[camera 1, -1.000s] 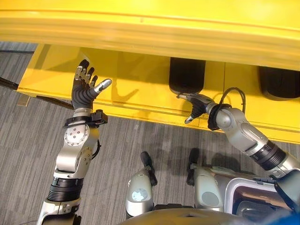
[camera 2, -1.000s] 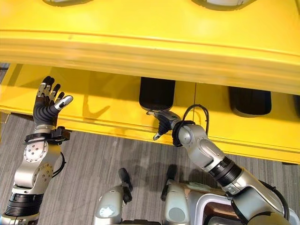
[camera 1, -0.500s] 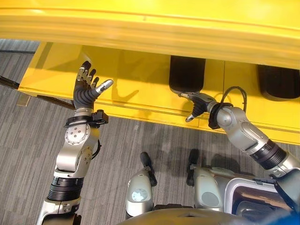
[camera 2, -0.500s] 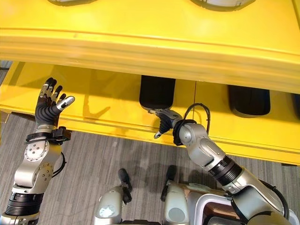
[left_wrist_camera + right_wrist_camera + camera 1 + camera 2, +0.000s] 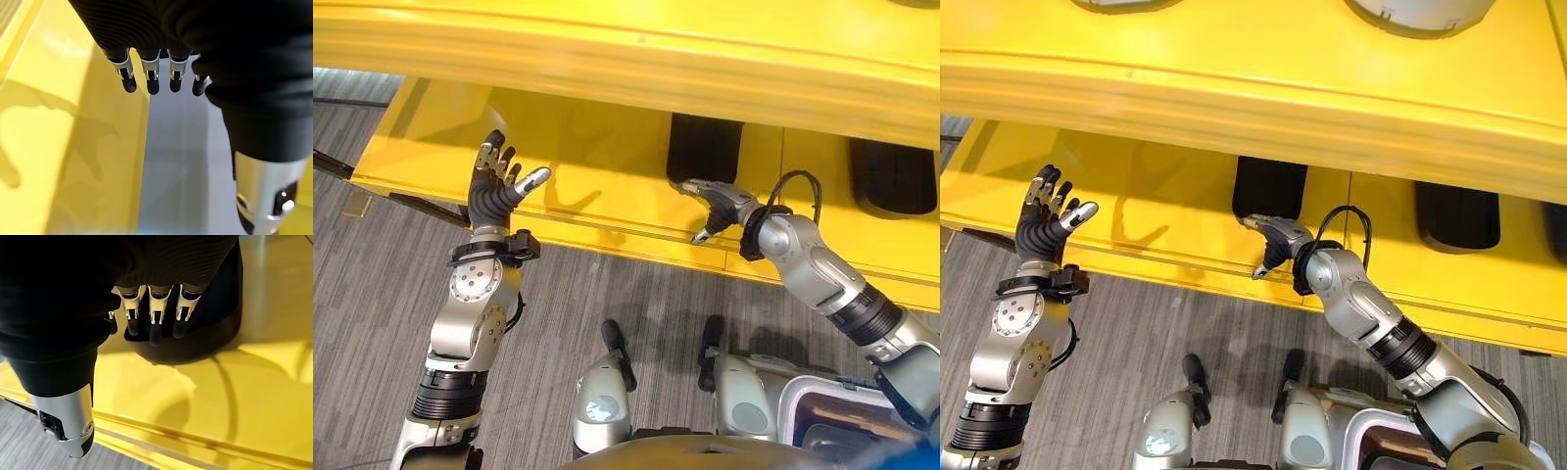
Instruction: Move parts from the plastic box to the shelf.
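Right wrist view: right hand (image 5: 146, 308) fingers straight, empty, over black part (image 5: 215, 328) on yellow shelf (image 5: 607, 186). Left hand (image 5: 494, 186) spread, empty.

Yellow shelf (image 5: 1136, 220), black part (image 5: 1269, 191), right hand (image 5: 1278, 240) open-fingered beside it

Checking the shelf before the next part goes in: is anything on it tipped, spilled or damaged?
Nothing stands out. The black part lies flat on the yellow shelf, with another black part lying flat further to the robot's right. The right hand is open just in front of the first part; the left hand is open, holding nothing.
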